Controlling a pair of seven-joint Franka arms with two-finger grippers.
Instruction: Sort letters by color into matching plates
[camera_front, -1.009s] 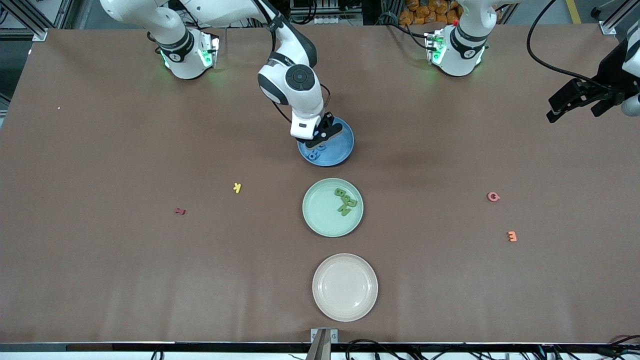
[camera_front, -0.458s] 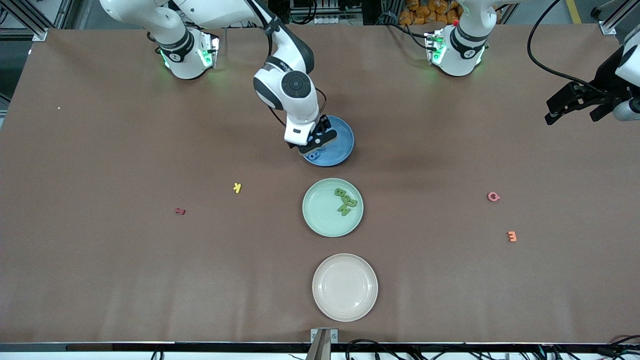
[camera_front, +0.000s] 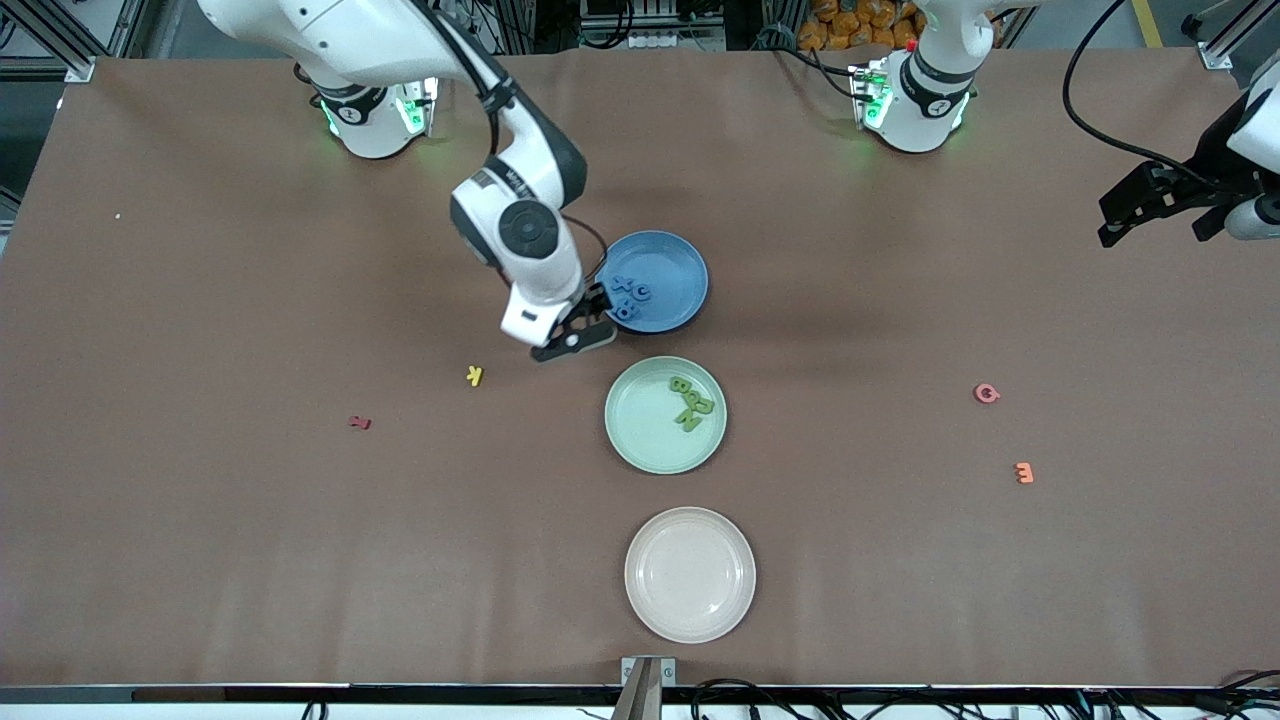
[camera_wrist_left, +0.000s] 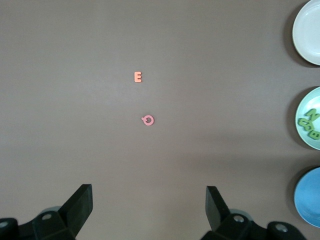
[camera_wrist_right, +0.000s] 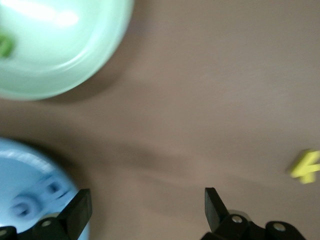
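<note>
A: Front view. Right gripper (camera_front: 573, 338) over bare table just beside the blue plate (camera_front: 672, 272), jaws spread wide, nothing in them. Blue letters (camera_front: 629, 295) sit clustered in that plate; green letters (camera_front: 692, 403) lie in the mint plate (camera_front: 640, 432), which is nearer the camera. Left gripper (camera_front: 1150, 208) waits over the left arm's end of the table, holding nothing.

B: Risk?

A: My judgement: sorting looks unfinished, so the hazard is a stray grab at the yellow K (camera_front: 475, 376). Thin foam, light, easily nudged.

B: Left wrist view?

A: Its fingers (camera_wrist_left: 80, 209) stand wide apart, empty. Below them, an orange E (camera_wrist_left: 138, 77) and a pink letter (camera_wrist_left: 148, 120) lie flat on the matte brown table (camera_wrist_left: 75, 100). A cream plate (camera_wrist_left: 309, 31) shows at the frame's edge: smooth, shallow, round.

B: Right wrist view?

A: Blurred. Fingers (camera_wrist_right: 79, 211) parted, empty; glossy mint and blue rims visible.
</note>
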